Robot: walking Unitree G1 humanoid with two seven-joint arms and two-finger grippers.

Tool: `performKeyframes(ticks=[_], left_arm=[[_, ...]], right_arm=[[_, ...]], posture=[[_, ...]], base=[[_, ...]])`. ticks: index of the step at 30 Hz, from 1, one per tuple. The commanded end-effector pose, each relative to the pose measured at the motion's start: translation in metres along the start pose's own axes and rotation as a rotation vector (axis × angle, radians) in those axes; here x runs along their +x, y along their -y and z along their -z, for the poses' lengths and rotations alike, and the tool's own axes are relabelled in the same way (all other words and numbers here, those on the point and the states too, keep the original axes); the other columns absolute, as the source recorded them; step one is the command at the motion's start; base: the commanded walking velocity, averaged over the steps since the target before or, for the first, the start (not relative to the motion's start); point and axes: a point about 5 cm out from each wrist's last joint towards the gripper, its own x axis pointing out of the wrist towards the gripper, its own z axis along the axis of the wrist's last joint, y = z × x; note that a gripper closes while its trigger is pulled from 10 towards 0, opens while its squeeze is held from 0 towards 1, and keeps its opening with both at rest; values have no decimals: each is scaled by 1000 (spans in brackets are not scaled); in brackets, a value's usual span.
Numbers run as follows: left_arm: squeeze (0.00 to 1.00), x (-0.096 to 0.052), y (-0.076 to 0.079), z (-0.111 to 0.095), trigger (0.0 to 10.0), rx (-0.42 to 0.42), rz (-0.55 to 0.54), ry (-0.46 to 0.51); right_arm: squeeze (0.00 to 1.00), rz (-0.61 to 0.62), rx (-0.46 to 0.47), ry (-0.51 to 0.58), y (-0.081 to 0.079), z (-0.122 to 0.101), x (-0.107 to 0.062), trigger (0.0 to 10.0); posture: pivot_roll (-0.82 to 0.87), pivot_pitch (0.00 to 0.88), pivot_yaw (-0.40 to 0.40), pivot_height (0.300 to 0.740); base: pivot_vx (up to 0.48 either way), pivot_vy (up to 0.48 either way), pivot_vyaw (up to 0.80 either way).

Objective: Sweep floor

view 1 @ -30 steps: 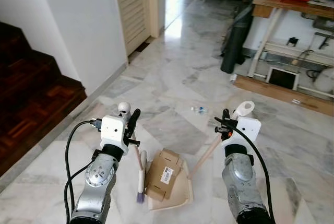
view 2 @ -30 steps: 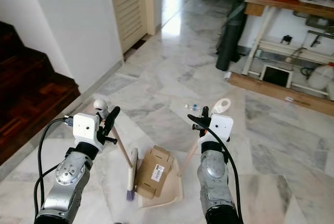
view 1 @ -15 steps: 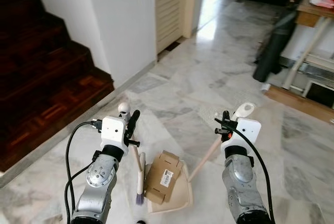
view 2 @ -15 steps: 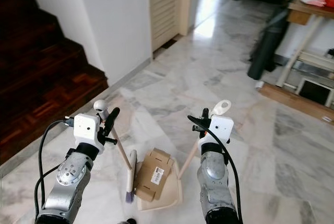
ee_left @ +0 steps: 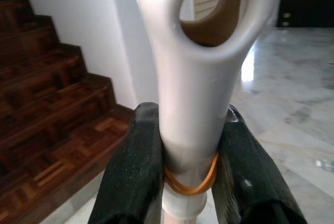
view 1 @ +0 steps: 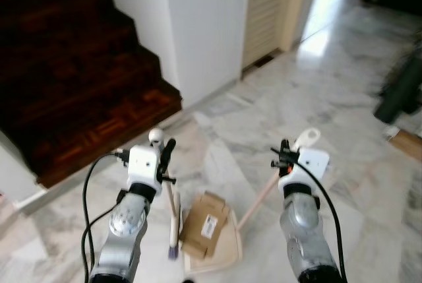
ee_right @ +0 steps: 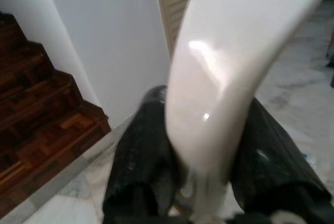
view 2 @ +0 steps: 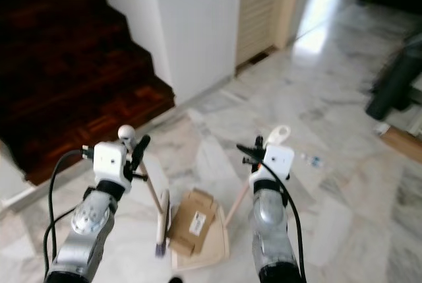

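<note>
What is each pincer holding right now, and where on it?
Left pincer grips the broom's handle top; right pincer grips the dustpan's handle top.

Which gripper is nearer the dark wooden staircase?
Left. The left gripper, clamping the broom handle, is on the side of the staircase; the right gripper, clamping the dustpan handle, is farther away.

one brush point(view 1: 174, 227), one dustpan point(view 1: 221, 254), one cardboard box point(view 1: 206, 223), one small plastic bottle point(view 2: 312, 160), two hands: left hand point(view 1: 165, 157), right hand point(view 1: 285, 157).
</note>
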Motion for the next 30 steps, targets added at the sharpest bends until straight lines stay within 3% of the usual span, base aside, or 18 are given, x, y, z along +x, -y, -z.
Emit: performKeyframes(ticks=[1, 22, 30], left_arm=[[0, 3, -4, -5, 10000, 12, -16, 26], [0, 2, -5, -4, 10000, 15, -30, 17], [0, 3, -5, -3, 10000, 7, -36, 9]], right_arm=[[0, -16, 16, 61, -7, -15, 5, 10000], [0, -21, 19, 52, -8, -15, 5, 10000], [0, -23, 30, 38, -8, -14, 7, 10000]], posture=[[76, 0, 3, 740], [78, 0, 0, 740], [80, 0, -2, 740]], base=[[0, 0, 800], [0, 0, 800], [0, 0, 0]])
